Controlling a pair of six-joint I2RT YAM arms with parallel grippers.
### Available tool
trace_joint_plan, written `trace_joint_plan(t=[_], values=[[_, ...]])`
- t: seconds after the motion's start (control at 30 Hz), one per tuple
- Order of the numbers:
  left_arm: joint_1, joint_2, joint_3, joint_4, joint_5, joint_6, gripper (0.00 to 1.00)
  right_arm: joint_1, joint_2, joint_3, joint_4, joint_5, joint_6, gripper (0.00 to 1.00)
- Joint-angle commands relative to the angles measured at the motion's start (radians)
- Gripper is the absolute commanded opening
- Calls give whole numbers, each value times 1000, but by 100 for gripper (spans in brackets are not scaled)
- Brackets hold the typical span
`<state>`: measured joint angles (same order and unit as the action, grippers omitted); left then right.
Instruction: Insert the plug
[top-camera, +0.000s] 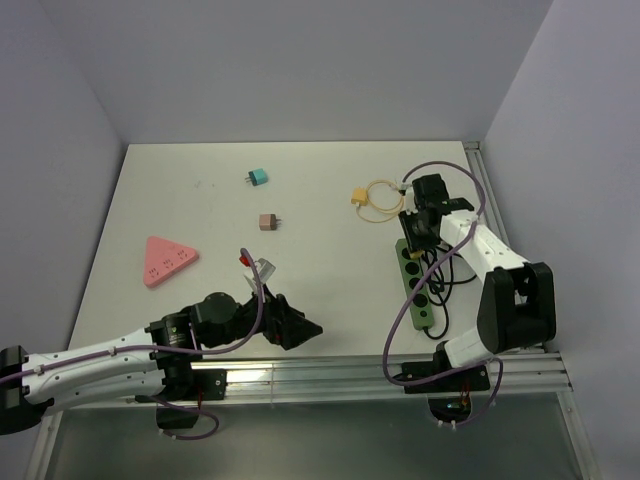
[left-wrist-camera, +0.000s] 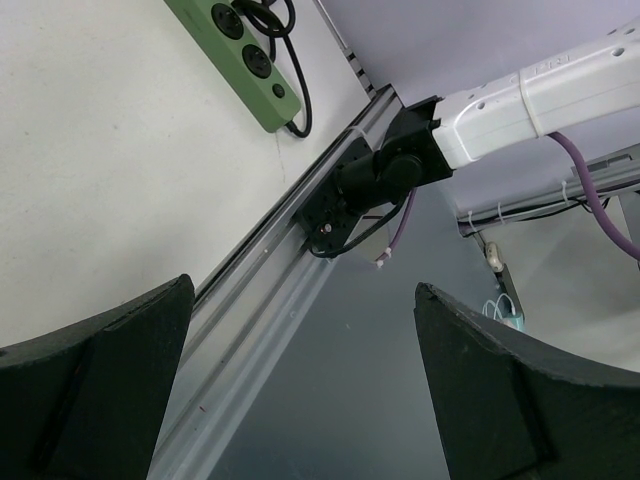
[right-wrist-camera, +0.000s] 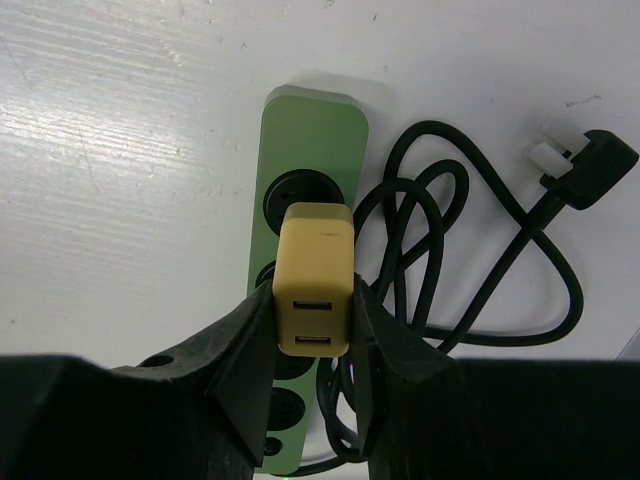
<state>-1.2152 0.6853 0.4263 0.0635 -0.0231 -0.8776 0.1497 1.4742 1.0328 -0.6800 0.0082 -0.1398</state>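
**Plug held over the strip, ready to go in**

Insertion is the step in hand. The right jaws are clamped on the sides of a tan plug (right-wrist-camera: 314, 275), which hangs over the green power strip (right-wrist-camera: 312, 125) near the strip's 12 o'clock end. On the tabletop (top-camera: 200, 200) the strip lies at about 4 o'clock. In the right wrist view the plug covers the second socket, and the end socket shows just past it at 12 o'clock. Whether the prongs have entered the holes cannot be told, since the plug body hides them.

The next move likely calls for a straight push down with the prongs square to the socket. The light strip may slide or tip under an off-centre push.

A black cord (right-wrist-camera: 578, 290) coils at 3 o'clock of the strip, close to the right jaw, and could snag it.

The left jaws are apart and empty at 6 o'clock, well clear.

A teal plug (top-camera: 258, 177), a brown plug and a pink triangle (top-camera: 168, 261) lie towards 9 to 12 o'clock, and a yellow plug at about 1 o'clock, out of the way.
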Motion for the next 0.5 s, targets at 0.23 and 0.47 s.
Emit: trace_joint_plan(t=[0.23, 0.47], values=[[0, -12, 5, 35, 6, 0, 97, -16, 70, 32, 0, -36, 17, 0], [0, -9, 0, 38, 5, -1, 97, -16, 104, 21, -18, -24, 62, 0]])
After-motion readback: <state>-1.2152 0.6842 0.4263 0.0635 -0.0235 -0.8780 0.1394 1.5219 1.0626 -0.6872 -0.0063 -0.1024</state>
